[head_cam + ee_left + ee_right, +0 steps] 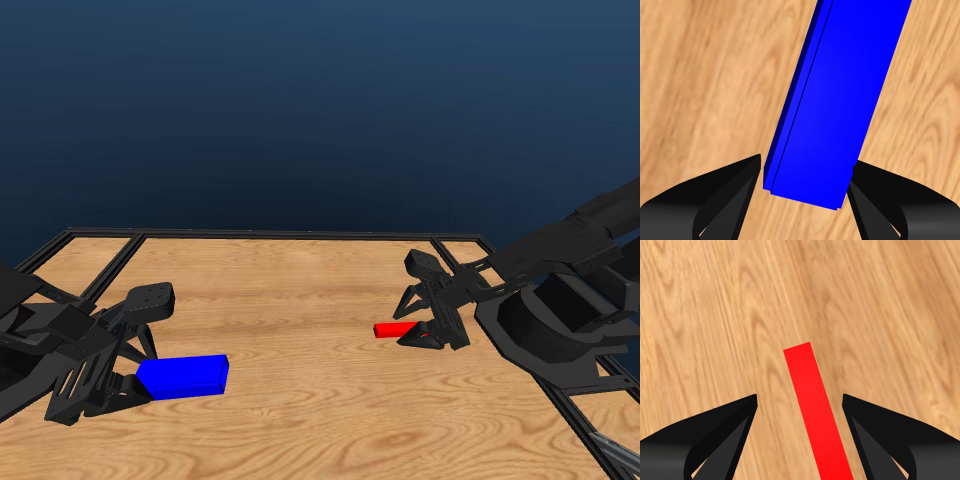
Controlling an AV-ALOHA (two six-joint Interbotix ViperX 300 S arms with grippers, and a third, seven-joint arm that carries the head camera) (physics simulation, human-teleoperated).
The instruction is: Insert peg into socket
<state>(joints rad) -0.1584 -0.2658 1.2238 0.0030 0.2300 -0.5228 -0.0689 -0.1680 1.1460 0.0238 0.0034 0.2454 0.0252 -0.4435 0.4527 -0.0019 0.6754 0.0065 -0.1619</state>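
The socket (184,375) is a bright-blue block lying low over the wooden table at the left. My left gripper (140,381) is around its near end but does not hold it yet. In the left wrist view the socket (835,100) nearly fills the gap of that gripper (806,172), with only the right jaw against its side. The peg (394,329) is a thin red bar at the right. One end of it lies inside my right gripper (428,333). In the right wrist view the peg (812,405) runs between the jaws of the gripper (800,402), with bare wood showing on either side of it.
A black frame rail (300,236) borders the table (320,420) at the back and along both sides. The right arm's bulky body (560,320) overhangs the right rail. Bare wood lies between the two grippers.
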